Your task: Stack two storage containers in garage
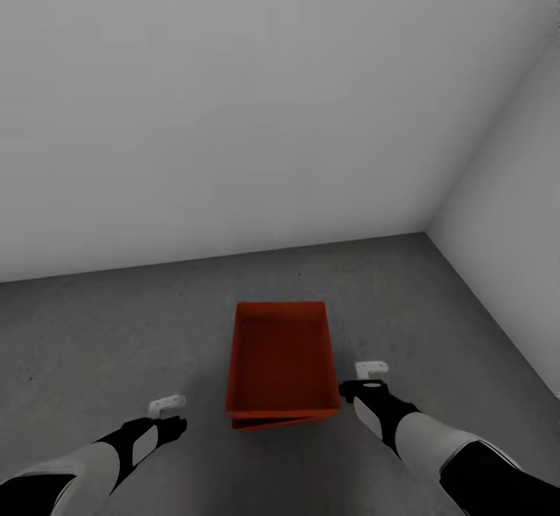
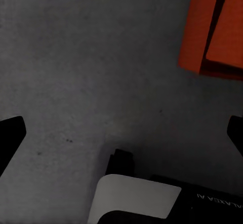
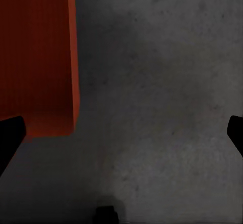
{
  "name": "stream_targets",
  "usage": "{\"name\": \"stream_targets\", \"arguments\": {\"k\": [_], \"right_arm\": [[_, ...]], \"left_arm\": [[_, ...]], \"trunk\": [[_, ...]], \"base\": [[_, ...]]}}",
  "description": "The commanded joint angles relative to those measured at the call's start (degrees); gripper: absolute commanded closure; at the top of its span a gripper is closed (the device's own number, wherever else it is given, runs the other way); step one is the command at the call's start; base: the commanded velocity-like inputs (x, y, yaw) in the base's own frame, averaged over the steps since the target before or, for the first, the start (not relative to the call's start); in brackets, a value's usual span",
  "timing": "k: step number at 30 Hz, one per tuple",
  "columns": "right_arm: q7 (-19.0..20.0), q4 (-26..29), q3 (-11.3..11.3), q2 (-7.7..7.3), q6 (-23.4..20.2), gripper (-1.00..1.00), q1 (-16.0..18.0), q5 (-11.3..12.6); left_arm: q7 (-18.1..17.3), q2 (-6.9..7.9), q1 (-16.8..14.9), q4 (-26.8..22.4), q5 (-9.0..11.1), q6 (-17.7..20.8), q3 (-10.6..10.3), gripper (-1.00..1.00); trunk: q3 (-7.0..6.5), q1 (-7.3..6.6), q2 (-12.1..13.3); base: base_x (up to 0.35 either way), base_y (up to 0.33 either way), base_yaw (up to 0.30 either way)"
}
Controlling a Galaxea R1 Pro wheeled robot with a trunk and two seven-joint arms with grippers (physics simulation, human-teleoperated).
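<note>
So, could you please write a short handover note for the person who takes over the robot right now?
Left gripper: open, holding nothing, above the floor to the left of the bins.
Right gripper: open, holding nothing, close beside the right wall of the bins.
Upper container: sits on the lower container, slightly skewed, so the lower one's front rim peeks out underneath.
Both stand on the grey concrete floor near the white wall corner.
Done: stack appears built, both grippers released.
Left: probably only pull the arms back; perhaps check that the upper bin sits steady.
</note>
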State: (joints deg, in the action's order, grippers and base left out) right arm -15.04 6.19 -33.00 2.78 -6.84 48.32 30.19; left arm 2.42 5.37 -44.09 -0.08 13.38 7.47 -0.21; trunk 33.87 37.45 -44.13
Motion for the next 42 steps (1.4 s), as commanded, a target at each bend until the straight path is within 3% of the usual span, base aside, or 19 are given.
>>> {"name": "stream_targets", "arguments": {"k": [1, 11, 42], "right_arm": [[-0.3, 0.1, -0.5, -0.03, -0.4, -1.00, 0.0, 0.3], [-0.3, 0.1, -0.5, 0.10, -0.4, -1.00, 0.0, 0.3], [0.3, 0.2, -0.6, 0.47, -0.3, -1.00, 0.0, 0.3]], "left_arm": [[0.1, 0.00, 0.0, 0.0, 0.4, 0.2, -0.1, -1.00], [0.2, 0.05, 0.0, 0.0, 0.4, 0.0, -0.1, -1.00], [0.6, 0.21, 0.5, 0.0, 0.4, -0.6, -0.1, -1.00]], "trunk": [[0.05, -0.03, 0.0], [0.05, -0.03, 0.0], [0.05, -0.03, 0.0]], "base": [[-0.341, 0.000, 0.000], [-0.273, 0.000, 0.000], [-0.006, 0.000, 0.000]]}}
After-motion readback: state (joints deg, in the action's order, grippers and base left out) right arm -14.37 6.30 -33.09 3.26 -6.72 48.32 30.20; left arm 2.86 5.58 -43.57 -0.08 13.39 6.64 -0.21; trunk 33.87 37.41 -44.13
